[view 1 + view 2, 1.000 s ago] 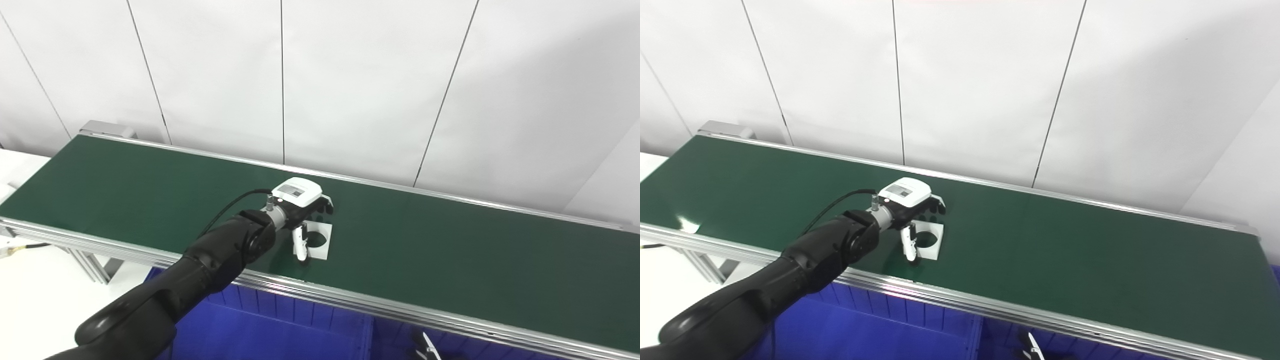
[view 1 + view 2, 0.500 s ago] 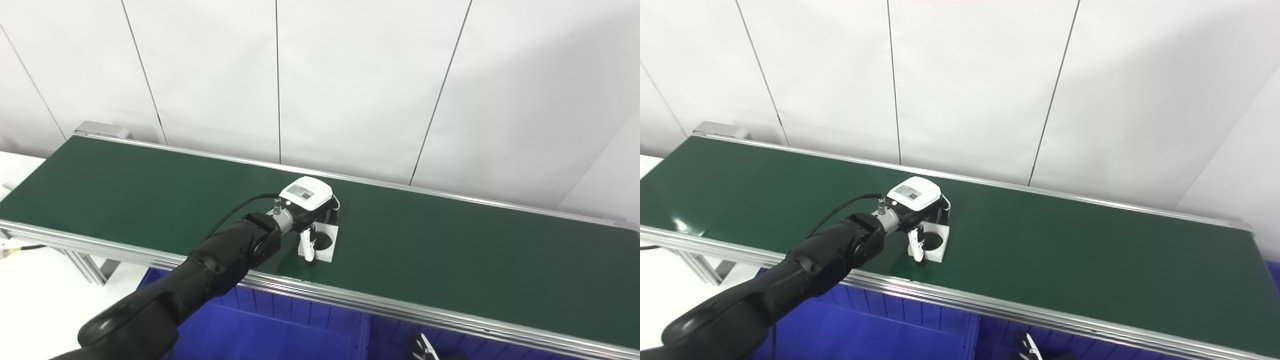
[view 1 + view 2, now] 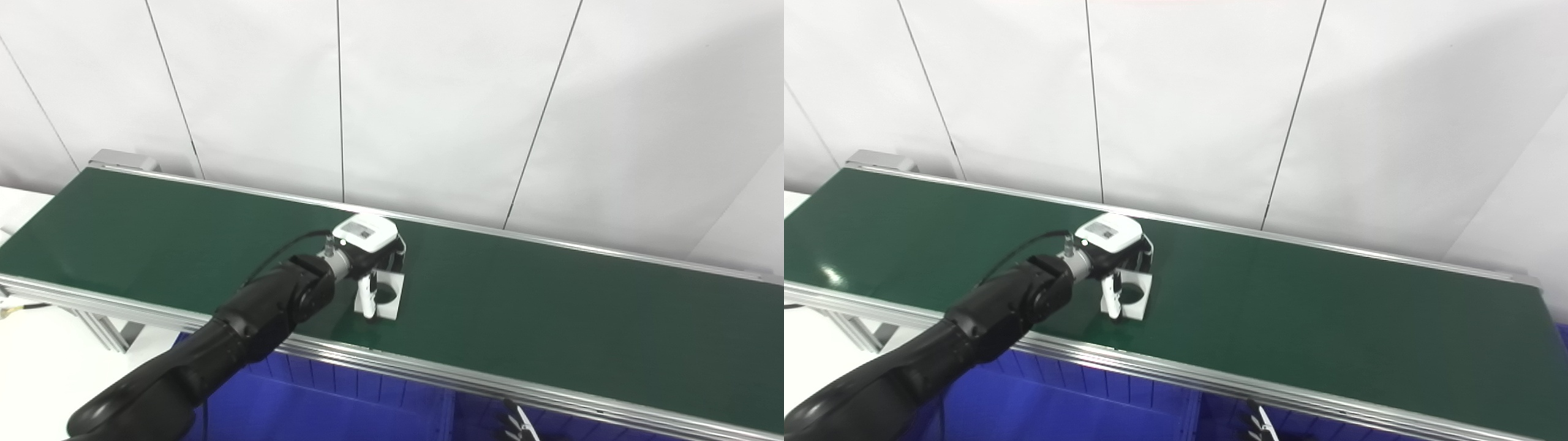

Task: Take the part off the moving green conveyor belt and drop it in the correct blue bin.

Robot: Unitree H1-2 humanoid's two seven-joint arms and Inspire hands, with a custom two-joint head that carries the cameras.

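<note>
On the green conveyor belt (image 3: 551, 318), the left hand (image 3: 370, 251) closes narrowly around the white part (image 3: 387, 297), thumb at its near side.

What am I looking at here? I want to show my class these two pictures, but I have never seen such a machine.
Both pictures come from two cameras side by side on a humanoid robot's head, so they show one scene. A long green conveyor belt runs across. On it lies a white square part with a round hole. The robot's black left arm reaches over it, its left hand closing around the part, thumb on the near edge. Blue bins sit below the belt. Only the fingertips of the right hand show.
</note>
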